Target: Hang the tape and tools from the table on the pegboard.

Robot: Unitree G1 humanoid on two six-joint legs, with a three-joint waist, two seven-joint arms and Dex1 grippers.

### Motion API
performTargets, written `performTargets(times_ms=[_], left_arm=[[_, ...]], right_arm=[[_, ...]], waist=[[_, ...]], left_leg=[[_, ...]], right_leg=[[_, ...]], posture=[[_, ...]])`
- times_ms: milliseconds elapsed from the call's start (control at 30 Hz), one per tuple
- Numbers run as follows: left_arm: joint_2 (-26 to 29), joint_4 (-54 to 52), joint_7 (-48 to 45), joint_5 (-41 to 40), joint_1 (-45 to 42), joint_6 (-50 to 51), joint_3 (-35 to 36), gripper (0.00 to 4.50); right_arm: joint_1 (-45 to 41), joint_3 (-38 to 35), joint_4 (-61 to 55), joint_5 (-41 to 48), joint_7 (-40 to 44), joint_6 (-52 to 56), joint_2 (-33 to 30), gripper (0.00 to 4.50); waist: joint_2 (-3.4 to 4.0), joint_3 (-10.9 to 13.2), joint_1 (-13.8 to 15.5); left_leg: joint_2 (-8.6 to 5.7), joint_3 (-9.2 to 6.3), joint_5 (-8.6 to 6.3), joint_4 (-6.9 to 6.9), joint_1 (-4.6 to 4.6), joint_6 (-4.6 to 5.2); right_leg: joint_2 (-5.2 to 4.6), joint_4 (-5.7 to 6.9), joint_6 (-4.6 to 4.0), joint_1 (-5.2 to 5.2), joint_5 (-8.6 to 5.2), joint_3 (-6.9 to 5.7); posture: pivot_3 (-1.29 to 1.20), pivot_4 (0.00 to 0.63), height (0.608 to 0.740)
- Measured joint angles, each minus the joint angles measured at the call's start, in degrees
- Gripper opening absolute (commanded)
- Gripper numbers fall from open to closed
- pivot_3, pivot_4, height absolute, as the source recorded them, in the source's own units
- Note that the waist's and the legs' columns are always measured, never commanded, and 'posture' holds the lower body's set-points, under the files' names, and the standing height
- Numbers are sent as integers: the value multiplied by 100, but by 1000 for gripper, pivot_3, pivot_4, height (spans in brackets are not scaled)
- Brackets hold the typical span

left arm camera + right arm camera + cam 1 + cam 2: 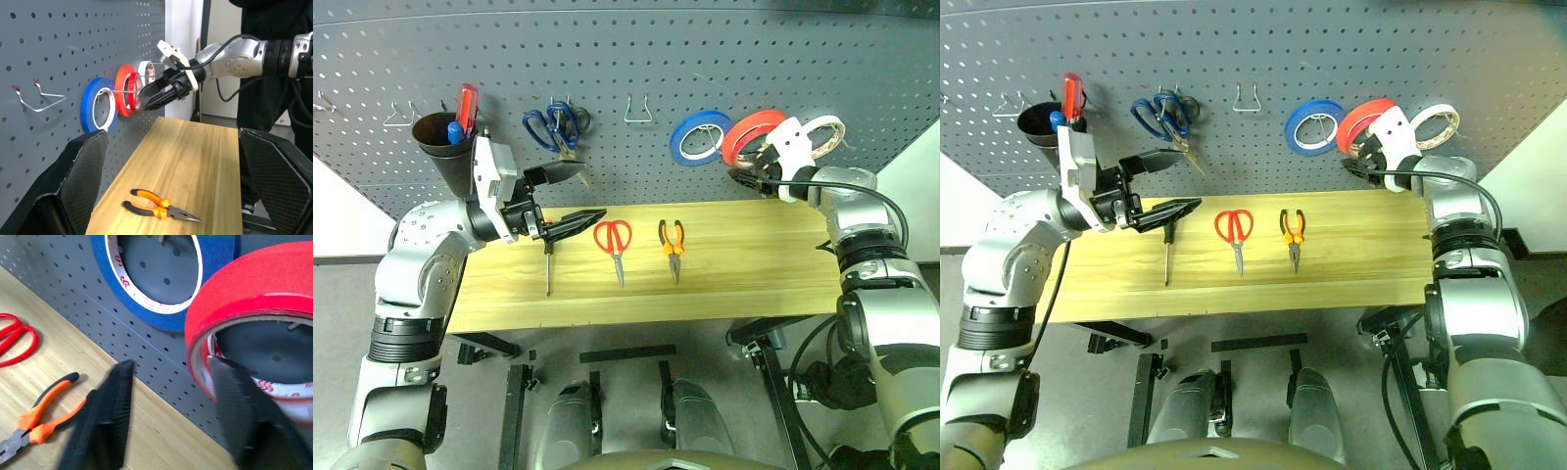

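Note:
A red tape (752,132) ring hangs on the dark grey pegboard (656,59) between a blue roll and a white roll. My right gripper (171,364) is at its lower rim with the fingers apart, one finger (239,416) under the ring. On the wooden table (744,264) lie a slim screwdriver (548,272), red-handled scissors (614,240) and orange-and-black pliers (672,240). My left gripper (595,190) hovers open above the screwdriver's handle end, holding nothing.
A blue tape roll (700,135) and a white roll (822,132) hang beside the red one. Blue-handled scissors (553,125) and a black cup (438,142) holding a red-handled screwdriver (467,101) are on the left. Bare wire hooks (638,110) stand on the board.

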Motion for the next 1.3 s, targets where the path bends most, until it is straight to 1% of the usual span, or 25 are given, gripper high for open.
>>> performTargets(times_ms=[67, 167, 267, 300, 333, 367, 467, 600, 633, 667, 733, 833, 967, 1100, 1133, 1300], left_arm=[[4, 1, 3, 1, 45, 0, -1, 4500], [48, 5, 1, 41, 192, 0, -7, 4500], [75, 24, 37, 190, 313, 15, -64, 4500], [77, 38, 87, 264, 338, 23, -124, 4500], [75, 49, 116, 334, 355, 23, -187, 4500], [69, 79, 128, 398, 376, 22, -244, 4500], [54, 196, 168, 506, 446, 21, -276, 4500], [33, 314, 215, 609, 487, 13, -305, 4500], [81, 499, 308, 811, 544, -79, -321, 4500], [70, 635, 386, 975, 560, -133, -397, 4500], [57, 727, 415, 1084, 617, -213, -445, 4500], [60, 837, 391, 1119, 714, -314, -416, 4500], [20, 850, 279, 1107, 818, -425, -413, 4500], [-35, 856, 176, 1099, 889, -529, -415, 4500], [-39, 854, 164, 1098, 890, -533, -415, 4500], [-77, 813, 150, 1097, 908, -527, -421, 4500]], right_arm=[[174, -19, -483, 95, 271, 260, -188, 4045], [854, -136, -1771, 498, 898, 1157, -577, 4045], [1606, -210, -2885, 861, 1198, 2029, -767, 4045], [1830, -209, -3213, 949, 1233, 2325, -781, 4045], [1995, -207, -3480, 1028, 1255, 2571, -791, 4399], [2160, -203, -3797, 1112, 1288, 2822, -812, 4490], [2429, -187, -4531, 1336, 1293, 3444, -816, 4490], [2438, -25, -4991, 1412, 891, 4118, -514, 4490], [2198, 28, -4993, 1341, 287, 4782, 82, 4490], [2008, 171, -4951, 1338, -138, 5318, 554, 4490], [1811, 314, -4845, 1329, -540, 5828, 894, 4490], [1406, 322, -4420, 1216, -1056, 6210, 1117, 4490], [964, 257, -3531, 1031, -1613, 6244, 1395, 4490], [729, 262, -2646, 890, -1866, 5949, 1594, 4490], [633, 260, -2411, 852, -1944, 5843, 1642, 4490], [265, 257, -1657, 756, -2050, 5353, 1754, 4490]], waist=[[0, 0, 15], [1, -1, 39], [1, -4, 40], [3, -5, 33], [7, -7, 27], [8, -8, 21], [9, -9, 15], [7, -12, 33], [-2, -21, -2], [-1, -21, -24], [1, -20, 5], [1, -20, 64], [2, -14, 40], [22, 36, 29], [24, 58, 28], [27, 201, 27]], left_leg=[[0, -2, 0, 0, 0, 0], [0, -4, 0, 2, -1, 0], [0, -3, 0, 6, 4, 0], [0, -2, 0, 12, 9, 1], [0, 1, 0, 16, 12, 1], [0, 2, -1, 18, 18, 1], [3, 2, -1, 18, 53, 1], [3, 0, -2, 20, 74, 2], [8, 3, -2, 21, 80, 2], [9, 3, -1, 20, 79, 1], [9, 1, -1, 19, 72, 1], [3, -3, -3, 18, 62, 5], [3, -2, -7, 11, 63, 11], [5, -2, -6, -5, 70, 10], [5, -1, -6, -8, 73, 10], [6, -2, -7, -15, 74, 11]], right_leg=[[0, 1, 0, 0, 0, 0], [0, 1, 0, 2, 0, 0], [1, 2, 0, 7, 0, -1], [0, 2, 0, 11, 0, 0], [0, 2, 0, 13, 0, 3], [0, 2, 0, 16, 0, 6], [3, 2, 0, 47, 0, 7], [3, -2, 0, 73, 0, 11], [6, 2, -2, 73, 0, 12], [9, 7, -3, 67, 1, 15], [10, 9, -4, 59, 1, 15], [8, 3, -4, 64, 1, 14], [8, -2, -4, 64, 1, 14], [9, -2, -5, 55, 0, 15], [9, -2, -5, 56, 0, 16], [9, -2, -5, 51, 0, 23]], posture=[[-22, 118, 732], [-29, 121, 732], [-34, 125, 732], [-35, 125, 732], [-36, 127, 732], [-38, 127, 732], [-42, 131, 732], [-31, 149, 732], [-28, 157, 732], [-26, 161, 732], [-20, 171, 732], [-10, 197, 732], [7, 238, 732], [31, 280, 732], [31, 280, 732], [62, 346, 732]])
